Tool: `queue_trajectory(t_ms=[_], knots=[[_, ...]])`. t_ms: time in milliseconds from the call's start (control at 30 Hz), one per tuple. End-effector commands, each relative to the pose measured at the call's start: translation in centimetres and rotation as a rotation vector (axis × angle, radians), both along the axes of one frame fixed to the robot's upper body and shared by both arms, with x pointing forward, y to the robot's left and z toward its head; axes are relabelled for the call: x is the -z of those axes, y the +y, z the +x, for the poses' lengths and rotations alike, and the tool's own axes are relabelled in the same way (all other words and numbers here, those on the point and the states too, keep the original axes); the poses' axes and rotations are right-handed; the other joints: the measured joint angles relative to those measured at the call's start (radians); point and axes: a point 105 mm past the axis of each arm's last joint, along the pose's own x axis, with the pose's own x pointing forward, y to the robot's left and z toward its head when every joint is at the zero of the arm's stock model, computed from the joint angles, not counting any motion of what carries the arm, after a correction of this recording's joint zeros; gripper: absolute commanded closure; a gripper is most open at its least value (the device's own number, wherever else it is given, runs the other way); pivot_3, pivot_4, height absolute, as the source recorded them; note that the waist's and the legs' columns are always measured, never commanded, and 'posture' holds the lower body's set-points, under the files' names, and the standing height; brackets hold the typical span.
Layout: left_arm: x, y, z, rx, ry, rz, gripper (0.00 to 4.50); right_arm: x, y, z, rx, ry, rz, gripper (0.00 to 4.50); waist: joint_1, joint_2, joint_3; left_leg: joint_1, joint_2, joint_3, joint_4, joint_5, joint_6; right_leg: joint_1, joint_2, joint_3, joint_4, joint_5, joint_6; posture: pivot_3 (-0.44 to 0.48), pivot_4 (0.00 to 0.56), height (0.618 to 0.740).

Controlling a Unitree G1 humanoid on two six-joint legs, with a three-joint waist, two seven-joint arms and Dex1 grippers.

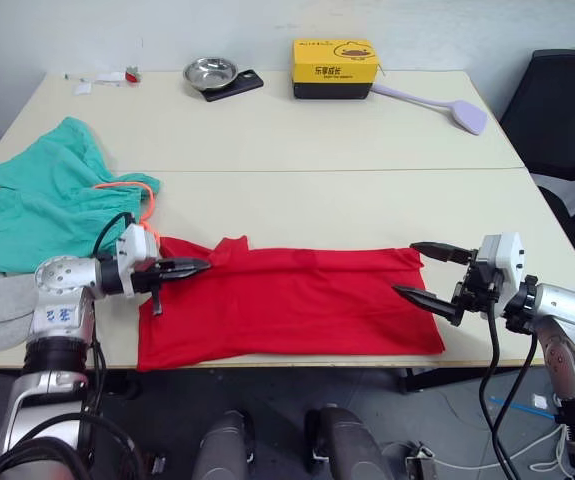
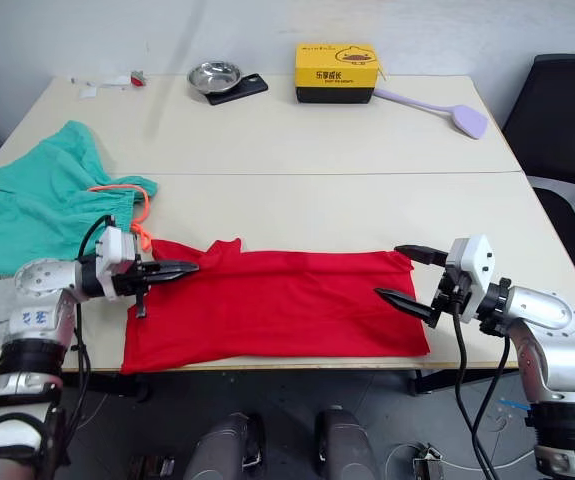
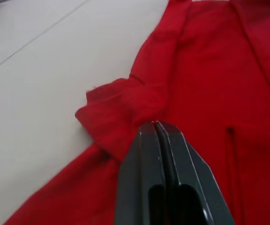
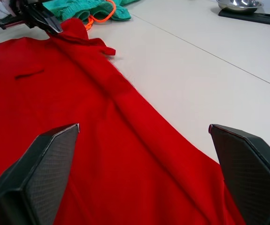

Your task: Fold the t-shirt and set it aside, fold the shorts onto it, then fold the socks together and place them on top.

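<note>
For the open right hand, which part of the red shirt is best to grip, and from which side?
Probably the far right corner of the shirt, close in front of the right hand. The shirt lies flat with its right edge facing that hand, so coming in low from the right lets one finger slide under the edge. The left hand is shut at the other end.

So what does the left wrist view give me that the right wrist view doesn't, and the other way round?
Left wrist view: a close look at the left hand, its fingers pressed together with no gap, at a bunched fold of the t-shirt.

Right wrist view: the right hand with fingers wide apart above the shirt's other end, the teal shorts with their orange drawstring, and a metal bowl far back.

Both: the red t-shirt lying on the pale table, and the left hand at the shirt's raised edge.
</note>
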Motion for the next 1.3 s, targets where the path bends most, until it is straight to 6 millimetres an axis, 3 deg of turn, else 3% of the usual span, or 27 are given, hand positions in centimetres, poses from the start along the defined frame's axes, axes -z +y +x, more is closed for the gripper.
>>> queue_trajectory(t_ms=[33, 267, 467, 567, 833, 967, 1300], knots=[[-0.5, 0.0, -1.5, 0.055, -0.086, 0.059, 4.46, -0.4, -0.5, -0.1, 0.004, -0.032, -0.014, 0.0, 0.0, 0.0, 0.0, 0.0, 0.0, 0.0, 0.0, 0.0, 0.0, 0.0, 0.0, 0.0, 0.0, 0.0, 0.0, 0.0, 0.15, 0.74], [1.8, 0.7, -3.2, 0.102, -0.133, 0.19, 4.46, 0.2, -0.6, 0.1, 0.005, -0.023, -0.021, 0.0, -0.002, 0.0, 0.0, 0.0, 0.0, 0.0, 0.0, -0.003, 0.005, 0.0, 0.0, 0.0, -0.001, 0.0, 0.0, 0.0, 0.15, 0.74], [2.0, 0.9, -3.0, 0.07, -0.109, 0.173, 4.46, 0.6, -0.5, 0.3, 0.009, -0.024, -0.026, 0.0, 0.0, 0.0, 0.0, 0.0, 0.0, 0.0, -0.001, -0.004, 0.007, 0.001, -0.001, 0.0, -0.001, 0.0, 0.0, 0.0, 0.15, 0.74], [1.0, 0.9, -2.4, 0.018, -0.023, 0.085, 3.9, 0.9, -0.5, 0.1, -0.008, 0.023, -0.019, 0.0, -0.001, 0.0, 0.0, 0.0, 0.0, 0.0, -0.001, -0.004, 0.007, 0.0, -0.001, 0.0, -0.001, 0.0, 0.0, 0.0, 0.15, 0.74], [-2.8, 2.2, -1.2, -0.154, 0.227, -0.059, 1.26, -0.5, -0.7, 0.4, -0.043, 0.069, -0.004, 0.0, -0.003, 0.0, 0.0, 0.0, 0.0, 0.0, -0.001, -0.004, 0.006, 0.0, 0.0, 0.0, 0.0, 0.0, 0.0, 0.0, 0.15, 0.74], [-4.4, 1.6, -0.7, -0.226, 0.373, -0.121, 0.02, -1.0, -0.5, 0.7, -0.056, 0.078, 0.005, 0.0, -0.002, 0.0, 0.0, 0.0, 0.0, -0.001, -0.001, -0.004, 0.006, 0.0, -0.001, 0.0, 0.0, 0.0, 0.0, 0.0, 0.15, 0.74], [-3.1, -2.4, 2.3, -0.329, 0.413, -0.031, 0.02, -0.8, 0.6, 0.8, -0.083, 0.09, 0.012, 0.0, 0.001, 0.0, 0.0, 0.0, -0.001, 0.0, 0.0, -0.002, 0.004, 0.001, 0.0, 0.0, -0.001, 0.0, 0.0, 0.0, 0.15, 0.74]])
